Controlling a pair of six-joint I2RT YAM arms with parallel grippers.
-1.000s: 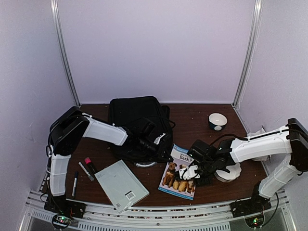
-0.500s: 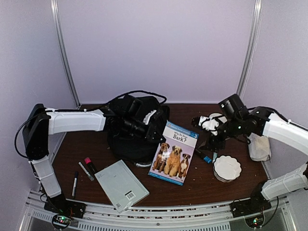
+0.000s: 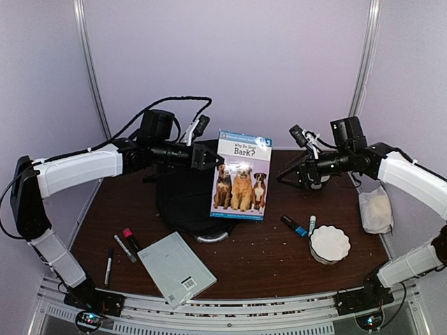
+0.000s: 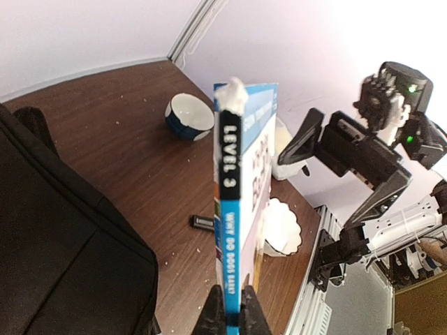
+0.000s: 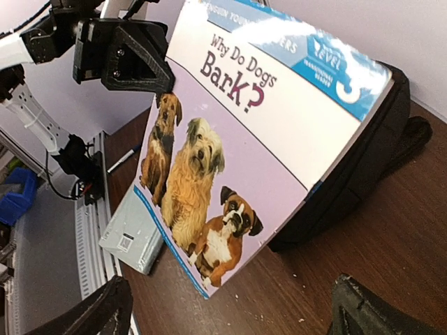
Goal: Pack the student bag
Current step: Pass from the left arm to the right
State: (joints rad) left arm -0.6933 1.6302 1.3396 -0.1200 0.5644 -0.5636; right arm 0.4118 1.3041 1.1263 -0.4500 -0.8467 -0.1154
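Centre frame: left gripper [image 3: 211,158] clamped tight on upright dog book [image 3: 241,174] over student bag [image 3: 183,202] centre-left, right gripper [image 3: 292,176] spread wide, empty, at right; likely best: right holds the bag mouth open, left lowers book slowly.

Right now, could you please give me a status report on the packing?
Left gripper shut on dog-cover paperback book, held upright. Right gripper open, apart from it. Large black fabric backpack on table, below book.
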